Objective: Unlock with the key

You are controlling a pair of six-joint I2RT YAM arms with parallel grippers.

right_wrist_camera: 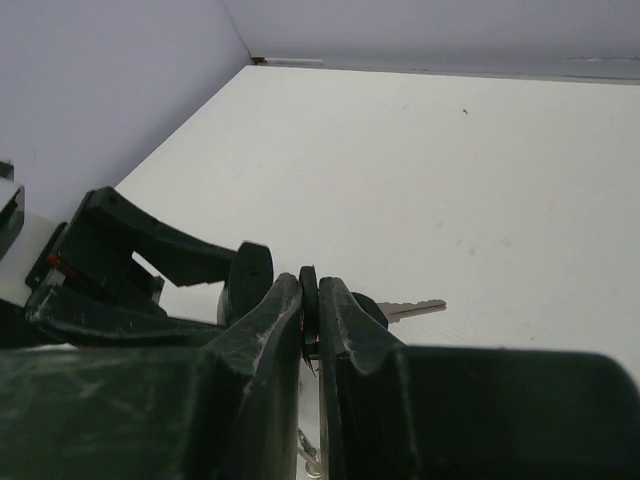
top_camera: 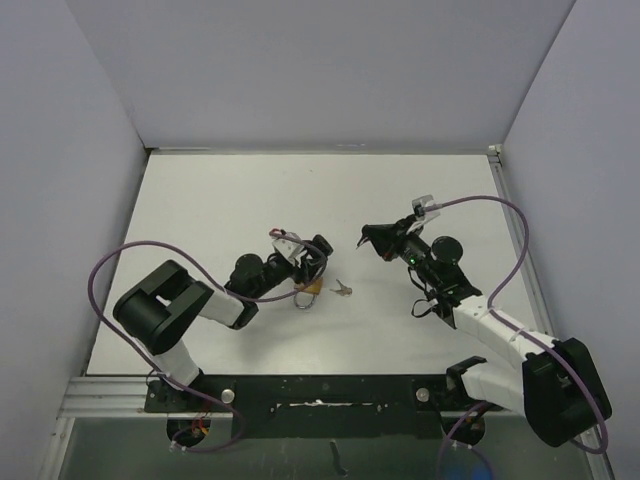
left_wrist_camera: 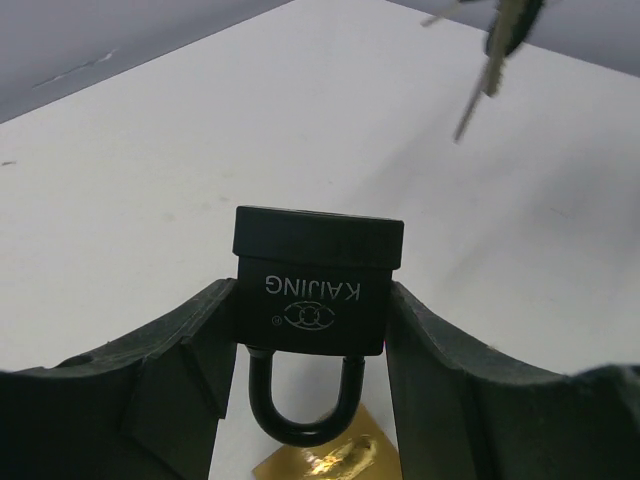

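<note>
Fingers come in two pairs: we count two grippers, one on each of two arms bolted at the near edge, and each arm trails one purple cable [top_camera: 110, 270].

On the left gripper [top_camera: 316, 262], the fingers [left_wrist_camera: 180, 370] press against both sides of one black padlock [left_wrist_camera: 318, 290], clamping it by its body. We count one such lock. It is held a little left of the table's middle. Its long axis runs along the gripper's reach. The black shackle [left_wrist_camera: 300, 405] points back toward the wrist camera, and the flat end points away across the white table [top_camera: 200, 220]. The lettered face is turned up to that camera, with the lettering upside down.

Just under the shackle we see one brass-coloured piece [left_wrist_camera: 330, 462]. From above, a pale metal loop [top_camera: 302, 300] shows at the gripper's tip. They are the body and shackle of a second padlock.

Just to the right is a small cluster of pale keys [top_camera: 343, 290]. We cannot count them, nor can we tell whether they lie on the table or hang above it.

Farther on, right of the middle and apart from the lock, the right gripper [right_wrist_camera: 310, 290] has its fingers squeezed together on two keys [right_wrist_camera: 415, 308]. A dark head is pinched between them. One silver blade sticks out to the right in the wrist view, so its long axis lies crosswise to the fingers and roughly level. From above, this gripper's tip is turned toward the left arm.

Beyond both, three pale walls [top_camera: 330, 70] close off the table.
</note>
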